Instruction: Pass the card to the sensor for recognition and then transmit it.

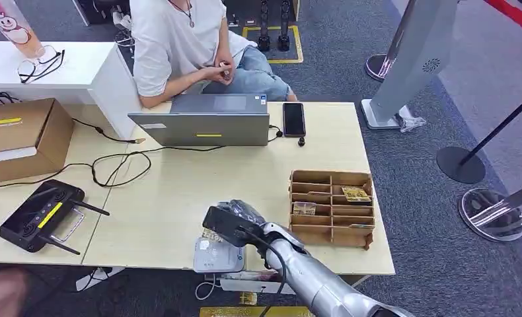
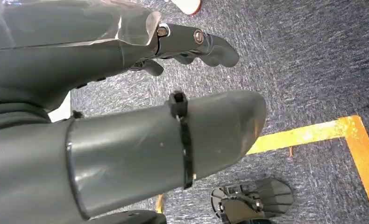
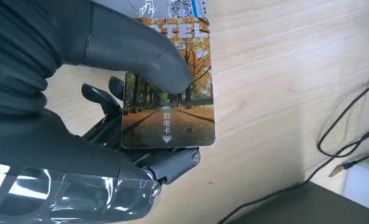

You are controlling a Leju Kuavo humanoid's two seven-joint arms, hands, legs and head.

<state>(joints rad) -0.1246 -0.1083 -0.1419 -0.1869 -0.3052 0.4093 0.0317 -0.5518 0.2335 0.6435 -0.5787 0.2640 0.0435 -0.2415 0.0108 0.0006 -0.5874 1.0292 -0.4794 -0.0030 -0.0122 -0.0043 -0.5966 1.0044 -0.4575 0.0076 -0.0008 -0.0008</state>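
Right hand: grasping the card, an autumn-avenue print, with the thumb pressed on its face and the darker fingers beneath it. In the head view the right hand sits over the near edge of the wooden counter, directly above and at the far edge of the white sensor; whether the card touches the sensor cannot be told. In the right wrist view the sensor's printed top lies just past the card's far end. Left hand: hanging over grey carpet marked with a yellow line, fingers apart and released, holding nothing. On the counter: a wooden compartment tray just beside the right hand, a grey laptop, a black phone, a cardboard box and a black controller. A person sits behind the laptop.
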